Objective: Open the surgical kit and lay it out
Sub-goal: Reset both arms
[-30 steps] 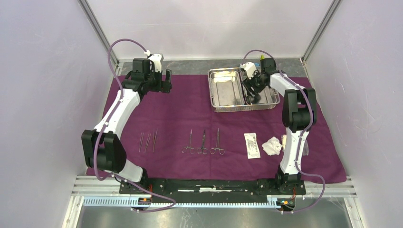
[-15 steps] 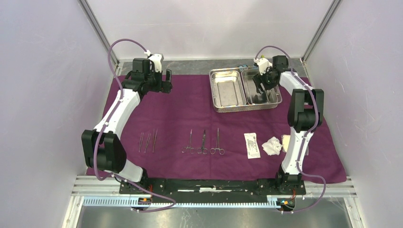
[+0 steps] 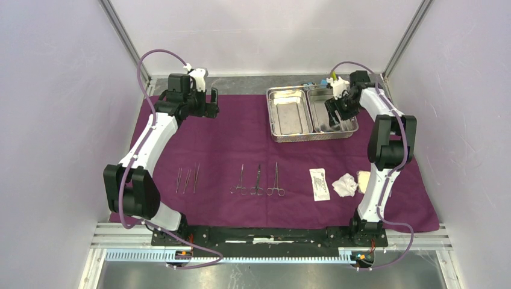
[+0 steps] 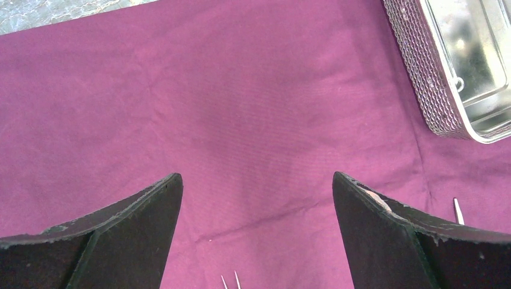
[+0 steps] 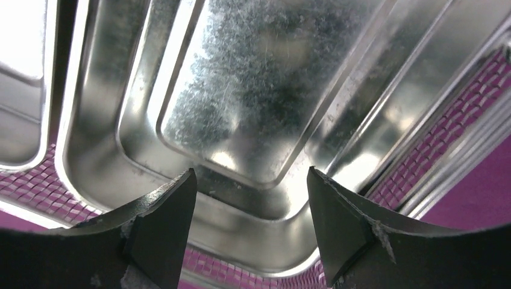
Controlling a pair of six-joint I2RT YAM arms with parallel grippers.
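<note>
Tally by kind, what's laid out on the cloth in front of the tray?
Tweezers: 3
Scissor-handled instruments: 3
Packet: 1
Gauze pads: 2 (one partly hidden)
Total: 9

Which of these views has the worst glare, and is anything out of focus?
Right wrist view: worst glare, the steel tray blown white at upper left, the right gripper's fingers soft. Left wrist view: even light on the purple cloth, the left gripper's fingers dark. Top external view: evenly lit, sharp, only faint shadows.
</note>
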